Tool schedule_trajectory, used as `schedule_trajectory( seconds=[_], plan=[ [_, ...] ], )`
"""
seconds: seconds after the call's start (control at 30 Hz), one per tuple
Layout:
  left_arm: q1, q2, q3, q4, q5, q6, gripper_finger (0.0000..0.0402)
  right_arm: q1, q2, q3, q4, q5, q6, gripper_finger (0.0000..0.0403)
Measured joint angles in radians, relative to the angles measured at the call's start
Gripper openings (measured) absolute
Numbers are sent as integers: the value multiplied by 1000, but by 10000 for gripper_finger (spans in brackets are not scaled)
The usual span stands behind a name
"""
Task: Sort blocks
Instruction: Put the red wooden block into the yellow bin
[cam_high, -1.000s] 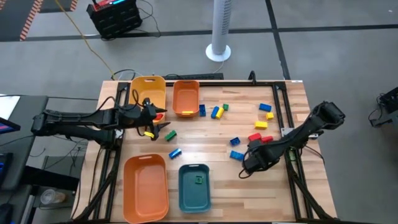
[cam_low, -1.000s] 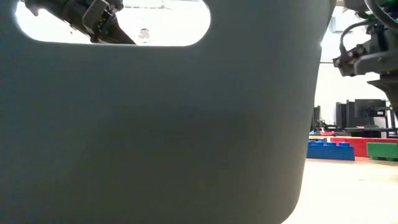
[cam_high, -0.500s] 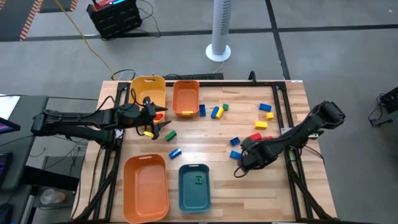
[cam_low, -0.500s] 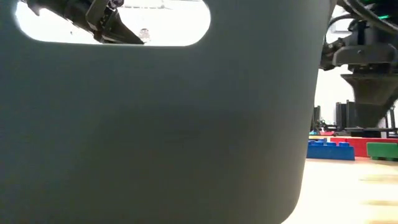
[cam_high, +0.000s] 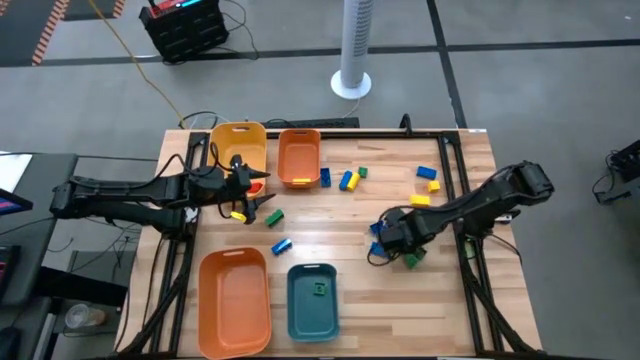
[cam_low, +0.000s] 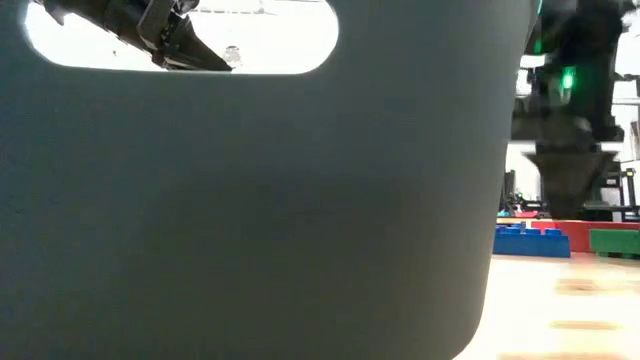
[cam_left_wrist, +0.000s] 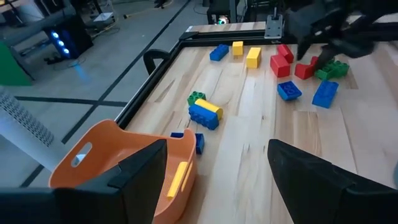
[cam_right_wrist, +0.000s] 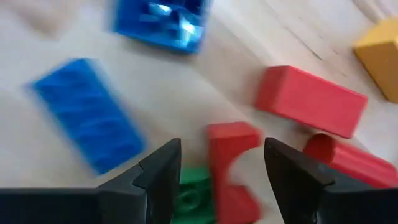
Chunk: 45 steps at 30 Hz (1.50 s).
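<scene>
- In the low view a teal bin (cam_low: 260, 200) fills nearly the whole frame, so only a few blocks (cam_low: 532, 240) show at its right edge; the high view shows us the whole table (cam_high: 350, 300).
- The right gripper (cam_right_wrist: 214, 171) hangs low, right of centre in the high view, fingers spread around a red block (cam_right_wrist: 233, 155), with a green block (cam_right_wrist: 193, 199) beside it.
- The left gripper (cam_left_wrist: 217, 168) hovers by the small orange bin (cam_left_wrist: 118, 149), fingers spread, holding nothing.
</scene>
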Motion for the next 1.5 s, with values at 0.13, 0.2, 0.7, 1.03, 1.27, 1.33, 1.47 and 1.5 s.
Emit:
schedule_trajectory(
  seconds=[0.13,0.2,0.7,1.03,1.27,1.33,1.47,1.5],
  plan=[
    [0,0,0,-13,0,-1,272,-20,0,-44,41,-7,17,224],
    [0,0,0,-14,0,-1,272,-20,0,-54,62,-20,24,218],
    [0,0,0,-9,-1,11,272,-37,0,-85,115,-55,-12,147],
    [0,-1,0,-12,-1,23,272,-68,1,-46,152,-13,-107,93],
    [0,-4,0,-16,-1,61,272,-51,-4,72,216,150,-250,97],
    [0,-4,0,-13,-1,68,272,-65,-4,83,304,159,-329,97],
    [0,-4,0,14,-19,92,272,-118,-4,84,514,159,-507,97],
    [0,-4,0,23,-29,105,272,-139,-4,84,559,158,-556,97]
  ],
)
